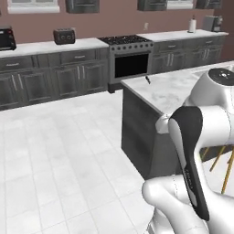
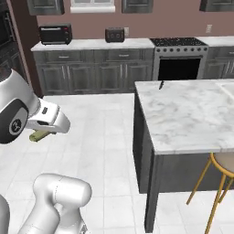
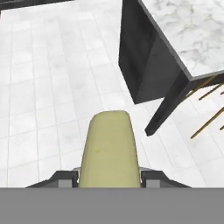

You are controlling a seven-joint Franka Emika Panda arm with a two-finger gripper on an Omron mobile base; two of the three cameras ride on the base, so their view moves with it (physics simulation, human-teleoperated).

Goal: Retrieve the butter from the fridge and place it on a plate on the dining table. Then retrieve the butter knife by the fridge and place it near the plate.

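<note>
My gripper [image 3: 109,178] is shut on the butter [image 3: 109,148], a pale yellow stick that juts out between the two dark fingertips [image 3: 65,177]. From the right base view the butter [image 2: 39,135] hangs under my hand above the white tiled floor, left of the dining table [image 2: 192,123]. The table's white marble top [image 1: 169,91] rests on a dark base. A slim black butter knife [image 2: 161,85] lies near its far corner, also seen as the butter knife [image 1: 147,80] in the left base view. The fridge and the plate are out of view.
Grey cabinets with a stove [image 2: 180,57], a toaster [image 2: 114,34] and a toaster oven line the back wall. A beige stool on orange legs [image 2: 221,169] stands at the table's near side. Open tiled floor [image 1: 59,151] lies between me and the counters.
</note>
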